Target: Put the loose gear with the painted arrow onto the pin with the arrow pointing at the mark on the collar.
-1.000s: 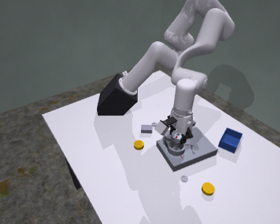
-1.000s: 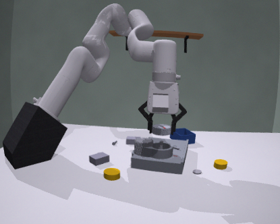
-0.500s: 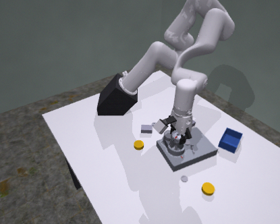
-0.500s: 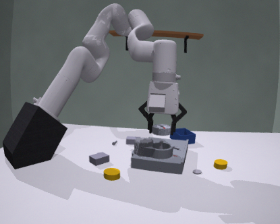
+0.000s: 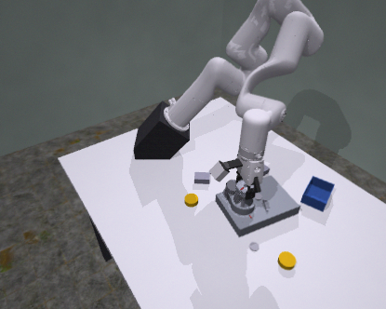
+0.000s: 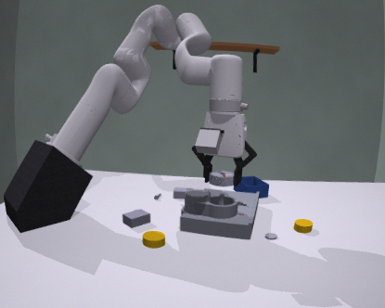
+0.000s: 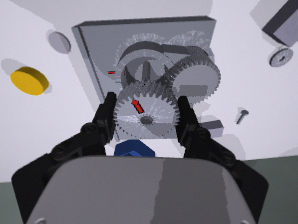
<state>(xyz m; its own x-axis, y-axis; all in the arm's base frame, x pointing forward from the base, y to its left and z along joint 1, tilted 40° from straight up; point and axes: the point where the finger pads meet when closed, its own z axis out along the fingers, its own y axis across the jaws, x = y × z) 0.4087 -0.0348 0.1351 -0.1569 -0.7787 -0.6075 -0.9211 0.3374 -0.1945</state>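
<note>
Clamping the arrow gear (image 7: 145, 109) by its toothed rim, the gripper (image 7: 146, 120) hangs above the timing case (image 6: 217, 224). Centre the bore over the pin, turn the red arrow toward the collar's red mark (image 7: 111, 72), then descend gently so the loose case stays put.

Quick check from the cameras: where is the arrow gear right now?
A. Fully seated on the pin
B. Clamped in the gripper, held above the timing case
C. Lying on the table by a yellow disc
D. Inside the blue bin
B: the gear sits between the gripper fingers, above the timing case in the exterior view.
</note>
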